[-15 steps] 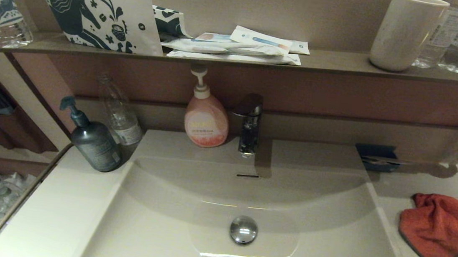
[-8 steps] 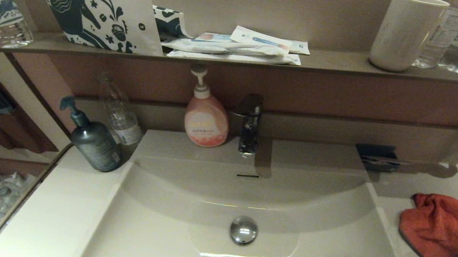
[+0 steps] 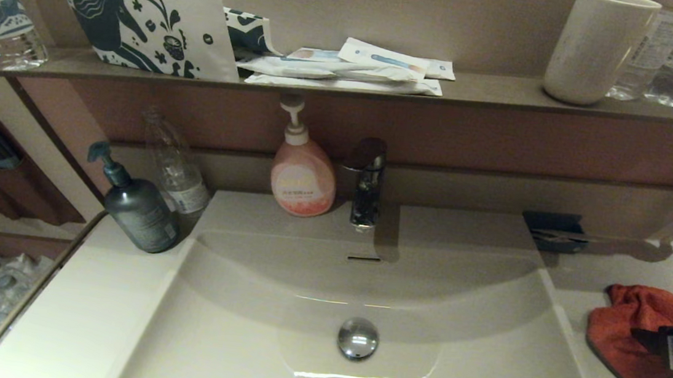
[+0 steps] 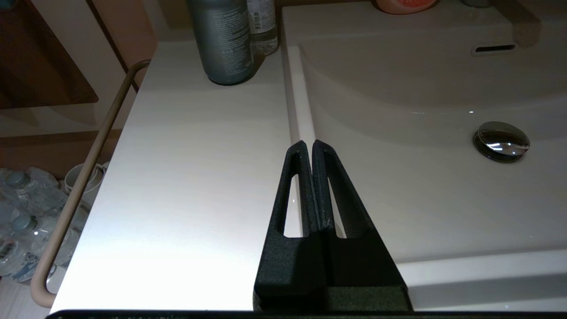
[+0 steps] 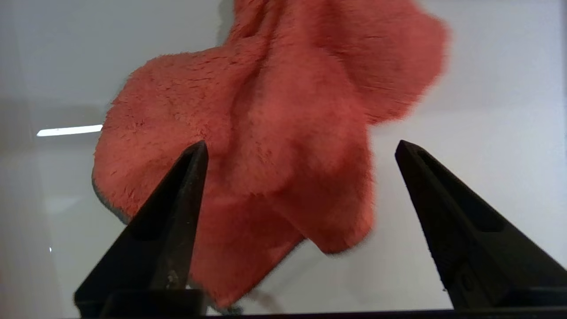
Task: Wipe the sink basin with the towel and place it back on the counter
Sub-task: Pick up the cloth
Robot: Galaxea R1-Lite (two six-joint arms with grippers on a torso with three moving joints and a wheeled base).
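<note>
I have the right gripper (image 5: 301,148) over the right-hand counter (image 3: 582,268), reaching in from the right edge of the head view, where only its dark body shows, overlapping the right side of the towel (image 3: 622,331). In the right wrist view its two black fingers (image 5: 177,190) are spread wide apart, with nothing between them but the cloth lying below. One finger sits over the towel's fuzzy surface, the other over bare counter just beside it. I cannot tell whether the tips touch the cloth.

The towel is on the counter to the right of the sink basin (image 3: 480,363), crumpled into a loose heap. In the head view its long axis runs from far to near, with a bunched lobe at the far end and a flatter part at the near end, where a dark stitched edge shows along the left side. It lies clear of the basin rim.

My left gripper (image 4: 308,146) is parked low at the near left, above the seam between the left counter and the basin. Its fingers are pressed together, holding nothing, and point toward the far side. Beyond them stands a grey pump bottle (image 4: 221,40) on the counter, and the chrome drain plug (image 4: 501,141) sits in the basin off to the right.
</note>
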